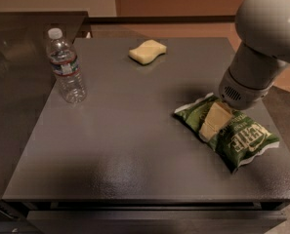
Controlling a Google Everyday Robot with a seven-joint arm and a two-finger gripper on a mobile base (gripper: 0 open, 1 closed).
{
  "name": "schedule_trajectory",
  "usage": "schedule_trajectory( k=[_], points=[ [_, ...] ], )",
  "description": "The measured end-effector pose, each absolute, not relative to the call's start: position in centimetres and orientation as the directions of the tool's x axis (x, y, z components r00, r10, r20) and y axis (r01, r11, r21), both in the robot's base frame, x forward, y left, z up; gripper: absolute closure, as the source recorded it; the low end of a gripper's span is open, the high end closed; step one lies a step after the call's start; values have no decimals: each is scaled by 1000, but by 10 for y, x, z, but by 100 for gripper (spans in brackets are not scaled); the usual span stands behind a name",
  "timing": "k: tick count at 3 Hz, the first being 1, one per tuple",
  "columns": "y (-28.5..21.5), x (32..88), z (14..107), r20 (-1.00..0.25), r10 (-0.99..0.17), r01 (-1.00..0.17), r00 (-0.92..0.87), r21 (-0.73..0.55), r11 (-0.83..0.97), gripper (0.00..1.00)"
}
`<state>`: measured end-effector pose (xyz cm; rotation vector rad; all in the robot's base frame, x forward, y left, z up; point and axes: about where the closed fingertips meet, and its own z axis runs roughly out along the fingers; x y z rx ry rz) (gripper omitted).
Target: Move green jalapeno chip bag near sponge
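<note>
Table [130, 150]: a dark, faintly speckled top that fills most of what I can see from here, with its front edge nearest me.
Arm [261, 52]: a thick grey arm reaching in over the right edge and slanting down toward the right side of the table.
Bag [244, 139]: the green chip bag lies flat by the right edge, a little nearer the front than the back. It sits slantwise, one crimped end toward the middle of the table and the other toward the front right corner.
Bottle [66, 72]: a clear water bottle with a white cap, upright close to the left edge and toward the back.
Sponge [147, 51]: pale yellow, lying near the back edge about midway along it, well apart from the bag.
Gripper [210, 125]: pale tan, at the arm's end, down on the bag's upper left part and touching the foil. I cannot tell whether it is open or closed.
</note>
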<state>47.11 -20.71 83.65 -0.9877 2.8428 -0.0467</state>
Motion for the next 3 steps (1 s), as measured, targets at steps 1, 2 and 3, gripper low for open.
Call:
schedule_trajectory(
  k=[1,2,3],
  points=[
    [-207,472,835,-107,-609,-606,-786,-61,793,41],
    [-205,474,841,-120,-607,-605,-785,-53,794,64],
    [-202,481,856,-154,-626,-625,-764,-66,778,87]
  ],
)
